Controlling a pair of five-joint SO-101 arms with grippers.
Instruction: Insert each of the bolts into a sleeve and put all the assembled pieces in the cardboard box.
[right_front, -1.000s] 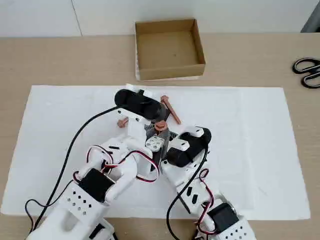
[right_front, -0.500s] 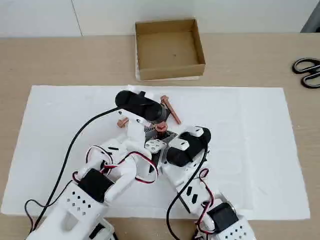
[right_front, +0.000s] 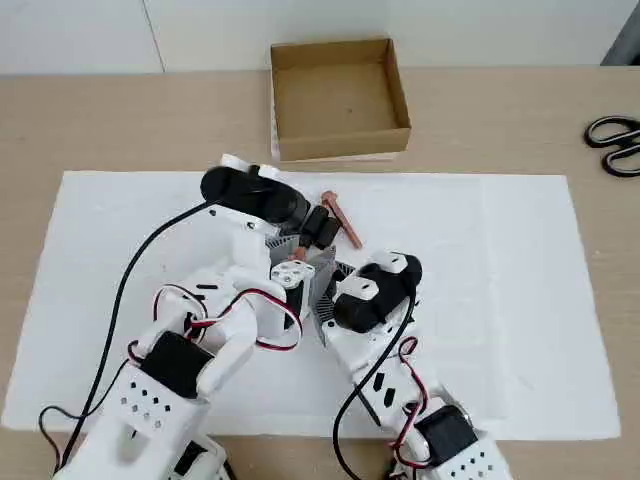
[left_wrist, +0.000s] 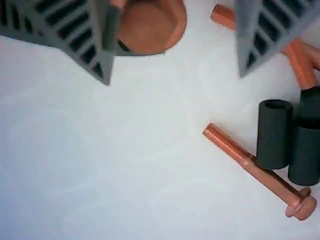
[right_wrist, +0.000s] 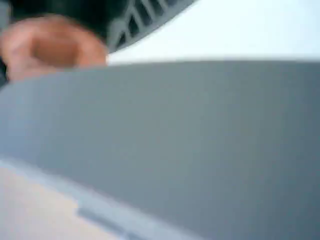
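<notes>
Over the middle of the white sheet (right_front: 520, 300), holding the left pincer (left_wrist: 174, 77) with its two grey fingers (left_wrist: 75, 40) spread wide, clamping nothing. Seeing a round copper bolt head (left_wrist: 150, 22) just beside one finger; not managing to tell whether lying on the sheet or lifted by the other arm. Judging the wide spread as room for taking in a piece, not a grip. Crowding the right pincer (right_front: 332, 275) in close at 4 o'clock of the left one, likely for mating bolt and sleeve between the two arms; not being able to tell its state, apart or together. Finding the loose stock just beyond: a long bolt (left_wrist: 255, 167) lying flat, its shank touching the end of a black sleeve (left_wrist: 274, 132), a second sleeve (left_wrist: 305, 155) lying against the first, more bolts (left_wrist: 300, 67) partly hidden behind a finger. Reading none as assembled, the near sleeve's mouth showing open and empty. Leaving the cardboard box (right_front: 340, 143) at 12 o'clock, off the sheet on the surface (right_front: 100, 120), well apart from the pincers, holding no finished piece, presumably parked there as the drop point beyond the work area. Noting scissors (right_front: 615, 140) at 2 o'clock by the far edge, out of play.
</notes>
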